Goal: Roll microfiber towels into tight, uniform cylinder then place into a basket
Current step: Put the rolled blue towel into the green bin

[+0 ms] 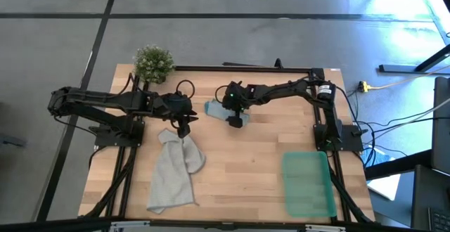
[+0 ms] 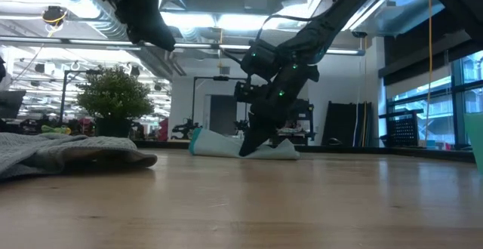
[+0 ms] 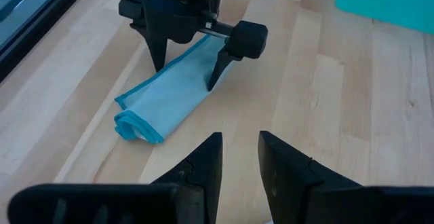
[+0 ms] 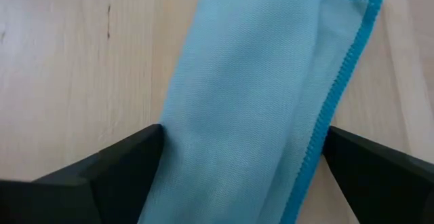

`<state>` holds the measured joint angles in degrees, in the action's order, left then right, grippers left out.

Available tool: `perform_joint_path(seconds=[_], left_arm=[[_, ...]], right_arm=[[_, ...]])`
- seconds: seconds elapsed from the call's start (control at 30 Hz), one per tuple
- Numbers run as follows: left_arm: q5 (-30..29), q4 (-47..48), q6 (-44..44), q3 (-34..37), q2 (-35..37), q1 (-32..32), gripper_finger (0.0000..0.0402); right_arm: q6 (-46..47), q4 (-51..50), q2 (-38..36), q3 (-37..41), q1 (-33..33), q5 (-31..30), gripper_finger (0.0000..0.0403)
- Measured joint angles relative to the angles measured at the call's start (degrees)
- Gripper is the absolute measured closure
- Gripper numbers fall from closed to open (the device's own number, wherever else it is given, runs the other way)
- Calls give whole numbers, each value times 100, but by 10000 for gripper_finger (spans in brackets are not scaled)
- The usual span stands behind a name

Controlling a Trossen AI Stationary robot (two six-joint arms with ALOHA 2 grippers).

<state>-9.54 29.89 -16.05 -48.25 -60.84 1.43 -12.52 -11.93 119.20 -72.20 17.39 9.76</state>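
Here, right pincer [image 3: 184, 66] wide open, straddling rolled blue towel [image 3: 163, 98]

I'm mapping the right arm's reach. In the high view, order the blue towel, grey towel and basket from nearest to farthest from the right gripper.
1. Blue towel, between the right gripper fingers.
2. Grey towel, toward the left arm's side.
3. Basket, at the table's front right corner.

Around me: grey floor [image 1: 211, 42] w/ dark seams, wooden table [image 1: 239, 169] below. Potted plant [image 1: 153, 62] at table's 11 o'clock corner. Cables [image 1: 394, 84] trail at 3 o'clock. Low view: ceiling strip lights [image 2: 226, 23], ducts overhead, big windows [image 2: 430, 106] on the right.
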Motion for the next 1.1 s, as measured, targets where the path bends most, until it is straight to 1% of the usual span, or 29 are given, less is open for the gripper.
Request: perform_joint_path(seconds=[0.17,0.27,0.4,0.5,0.63,0.8,0.93,0.97,1.1], left_arm=[[0,0,0,0,0,0,312],[0,1,0,0,0,-2,312],[0,0,0,0,0,0,312],[0,2,0,0,0,-2,312],[-2,0,0,0,0,0,312],[-2,0,0,0,0,0,312],[-2,0,0,0,0,0,312],[-2,0,0,0,0,0,312],[0,1,0,0,0,0,312]], right_arm=[[41,77,10,11,0,-2,4],[298,65,13,11,25,26,7],[465,42,15,9,68,189,36],[578,49,15,9,70,203,74],[633,12,17,7,46,91,145],[955,-13,17,9,44,114,259],[1203,-32,17,12,42,411,356],[1236,-37,17,14,44,513,365],[1427,-41,19,17,39,642,365]])
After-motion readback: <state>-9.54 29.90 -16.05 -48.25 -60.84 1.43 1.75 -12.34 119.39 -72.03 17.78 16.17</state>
